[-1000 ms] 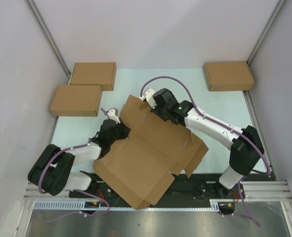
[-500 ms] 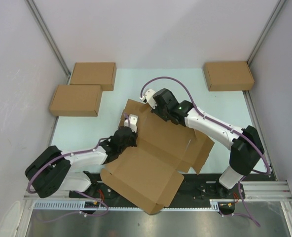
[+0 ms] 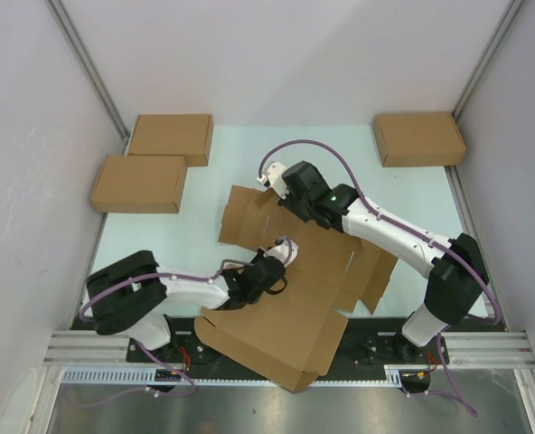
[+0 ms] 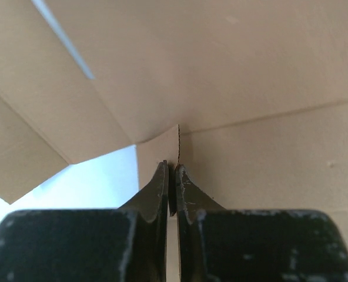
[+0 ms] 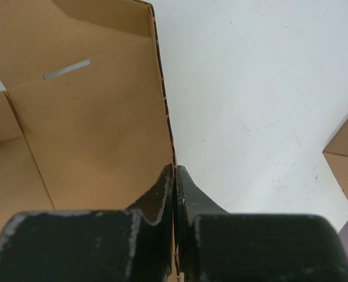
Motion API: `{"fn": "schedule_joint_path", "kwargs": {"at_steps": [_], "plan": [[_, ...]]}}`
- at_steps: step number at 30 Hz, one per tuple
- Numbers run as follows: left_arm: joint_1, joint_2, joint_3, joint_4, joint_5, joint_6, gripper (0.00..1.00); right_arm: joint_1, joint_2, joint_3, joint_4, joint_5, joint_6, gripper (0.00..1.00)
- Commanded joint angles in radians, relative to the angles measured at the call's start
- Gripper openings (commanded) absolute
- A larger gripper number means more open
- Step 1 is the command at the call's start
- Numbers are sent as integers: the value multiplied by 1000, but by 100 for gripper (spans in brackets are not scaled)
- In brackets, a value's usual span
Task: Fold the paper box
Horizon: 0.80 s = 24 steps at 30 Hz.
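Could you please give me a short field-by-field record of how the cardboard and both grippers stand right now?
paper box: unfolded, flaps spread, lying across the table centre and out over its near edge
left gripper: shut on a cardboard edge near the sheet's middle
right gripper: shut on an edge at the sheet's far side
other boxes: three closed ones, two at far left, one at far right
table: pale green surface
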Motion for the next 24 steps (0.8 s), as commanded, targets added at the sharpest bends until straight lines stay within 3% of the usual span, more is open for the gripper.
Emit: {"fn": "schedule_joint_path", "kwargs": {"at_steps": [1,6,9,12,16,18,19,22,24], "plan": [[-77,95,44,-92,-25,-39,4,8,-45,-2,-12,6,11,0],[-117,185,78,-141,-46,-84,7,8,-51,-15,-9,8,9,0],[-129,196,103,-172,-88,-103,16,8,-55,-16,-6,9,8,0],[-134,124,104,-175,-108,-84,34,8,-55,-16,0,8,6,0],[-134,-14,120,-169,-108,-26,65,10,-55,-16,1,8,6,0],[-134,-87,135,-169,-106,-12,74,13,-51,-15,2,9,6,0],[-134,-112,141,-173,-100,-4,87,14,-50,-15,3,11,6,0],[-134,-196,161,-195,-97,-6,100,18,-48,-16,-2,15,6,0],[-135,-267,170,-221,-100,-17,100,24,-47,-16,-6,28,6,0]]}}
